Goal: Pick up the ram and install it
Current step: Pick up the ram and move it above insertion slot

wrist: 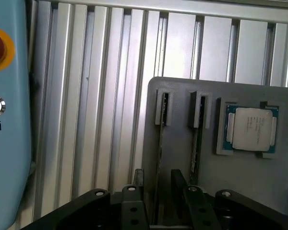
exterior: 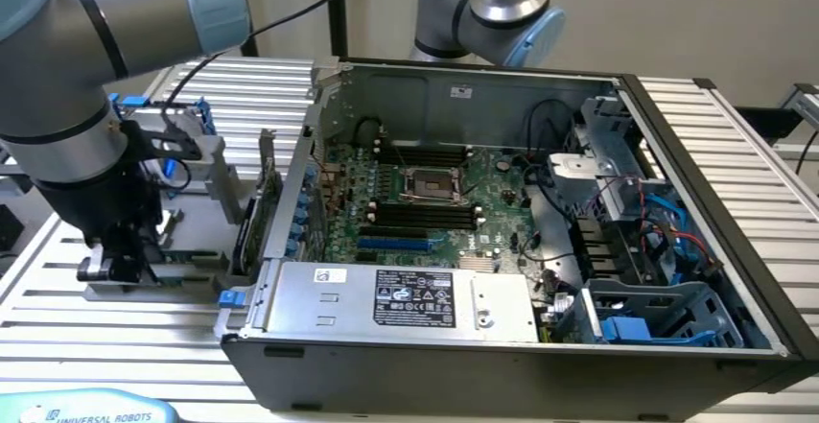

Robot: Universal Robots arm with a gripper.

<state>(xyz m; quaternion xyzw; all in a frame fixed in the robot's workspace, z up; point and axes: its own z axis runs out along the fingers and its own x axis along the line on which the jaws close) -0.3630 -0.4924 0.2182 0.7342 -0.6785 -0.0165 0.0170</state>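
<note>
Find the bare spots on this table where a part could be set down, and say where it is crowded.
Bare slats lie between the pendant and the holder, and on the table at the exterior view's right of the case. Crowded: the holder, with rams, processor and the open gripper above; the case's inside.

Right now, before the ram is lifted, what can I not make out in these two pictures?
- Wrist view: the ram stands edge-on in the grey holder, so its chips are unseen; one end is behind the gripper.
- Exterior view: the arm covers part of the holder, hiding one end of the ram.
- Exterior view: the memory slots are too small to tell whether their latches are open.
- Wrist view: the pendant is cut off by the picture's edge.
</note>
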